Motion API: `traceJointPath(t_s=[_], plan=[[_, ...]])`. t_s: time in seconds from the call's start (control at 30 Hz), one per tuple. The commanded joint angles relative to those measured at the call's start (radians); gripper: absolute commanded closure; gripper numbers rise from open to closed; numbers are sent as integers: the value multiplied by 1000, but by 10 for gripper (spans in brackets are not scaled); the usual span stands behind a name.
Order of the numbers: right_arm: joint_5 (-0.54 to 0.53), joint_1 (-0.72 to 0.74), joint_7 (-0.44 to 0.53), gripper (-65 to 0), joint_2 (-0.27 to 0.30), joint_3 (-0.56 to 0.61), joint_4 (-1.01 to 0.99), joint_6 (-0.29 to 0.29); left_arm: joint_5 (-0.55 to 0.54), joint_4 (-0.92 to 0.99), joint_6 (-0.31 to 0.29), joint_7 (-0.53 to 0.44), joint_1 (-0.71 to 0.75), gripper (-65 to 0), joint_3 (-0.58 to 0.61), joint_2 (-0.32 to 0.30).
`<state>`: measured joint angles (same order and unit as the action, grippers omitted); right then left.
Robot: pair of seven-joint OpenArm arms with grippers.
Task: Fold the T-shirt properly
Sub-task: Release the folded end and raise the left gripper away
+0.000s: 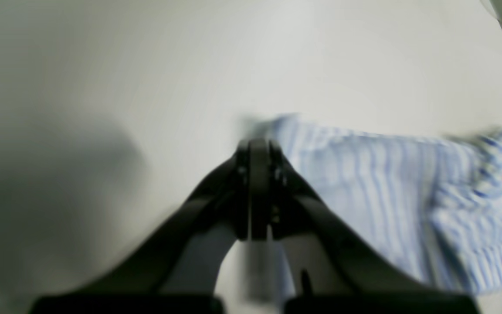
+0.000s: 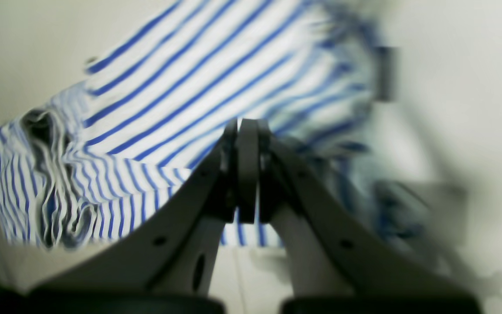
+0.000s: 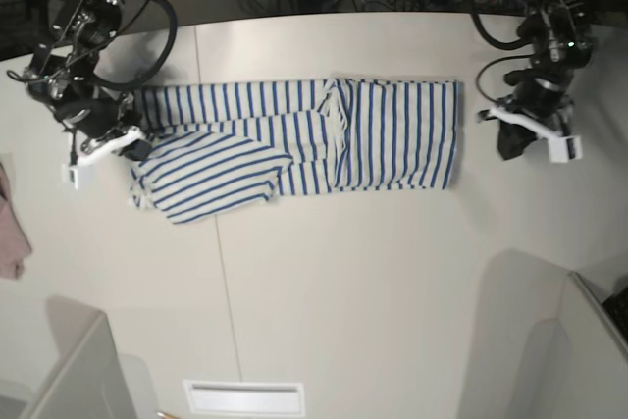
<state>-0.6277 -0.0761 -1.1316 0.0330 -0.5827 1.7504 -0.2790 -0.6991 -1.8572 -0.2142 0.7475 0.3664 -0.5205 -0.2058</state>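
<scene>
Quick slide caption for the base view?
Striped T-shirt lies partly folded on the table, both arms at its ends, fingers shut.

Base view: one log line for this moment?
T-shirt: partly folded on table | left pincer: shut, empty | right pincer: shut, empty

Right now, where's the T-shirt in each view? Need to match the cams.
Left wrist: T-shirt right of centre, past the shut left gripper.
Right wrist: T-shirt upper left and centre, behind the shut right gripper.
Base: T-shirt spread across the upper middle of the table.
Shared landmark: its blue stripes.
</scene>
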Motion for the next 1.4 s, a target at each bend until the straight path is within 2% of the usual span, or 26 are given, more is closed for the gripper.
traceJointPath(t_s=[0.0, 0.03, 0.07, 0.17, 0.2, 0.27, 0.37, 0.43, 0.57, 0.7, 0.83, 0.93, 1.0, 1.37], plan=[[-34, 42, -5, 0, 8, -26, 15, -6, -37, -12, -40, -26, 13, 0, -59, -25], [-34, 66, -49, 0, 8, -56, 15, -6, -47, 1, -70, -26, 30, 0, -122, -33], [-36, 94, -95, -30, 8, -79, 15, -6, -47, 11, -103, -26, 47, 0, -188, -40], [-108, 155, -206, -327, 32, -139, -11, -6, -44, 44, -189, -24, 66, 0, -333, -56], [-151, 169, -222, -396, 55, -151, -40, -6, -44, 55, -204, -16, 78, 0, -373, -59], [-245, 195, -239, -450, 92, -168, -142, -6, -44, 67, -207, 2, 95, 0, -421, -62], [-381, 216, -232, -452, 167, -182, -353, -6, -44, 69, -224, 5, 115, 0, -459, -60], [-436, 221, -222, -452, 218, -178, -467, -4, -44, 70, -245, 4, 128, 0, -465, -60], [-442, 223, -170, -452, 276, -161, -534, -4, -44, 72, -253, 4, 130, 0, -467, -59], [-447, 216, -115, -453, 334, -36, -605, -6, -44, 72, -253, 5, 128, 0, -461, -57], [-447, 181, -54, -453, 338, 42, -646, -15, -44, 72, -253, 5, 127, 0, -459, -57], [-446, 170, -43, -453, 338, 137, -646, -84, -44, 72, -253, 5, 128, 0, -459, -59], [-446, 157, -43, -453, 338, 185, -645, -108, -44, 72, -253, 5, 128, 0, -462, -59], [-444, 135, -32, -452, 330, 387, -646, -110, -44, 74, -253, 5, 119, 0, -458, -60]])
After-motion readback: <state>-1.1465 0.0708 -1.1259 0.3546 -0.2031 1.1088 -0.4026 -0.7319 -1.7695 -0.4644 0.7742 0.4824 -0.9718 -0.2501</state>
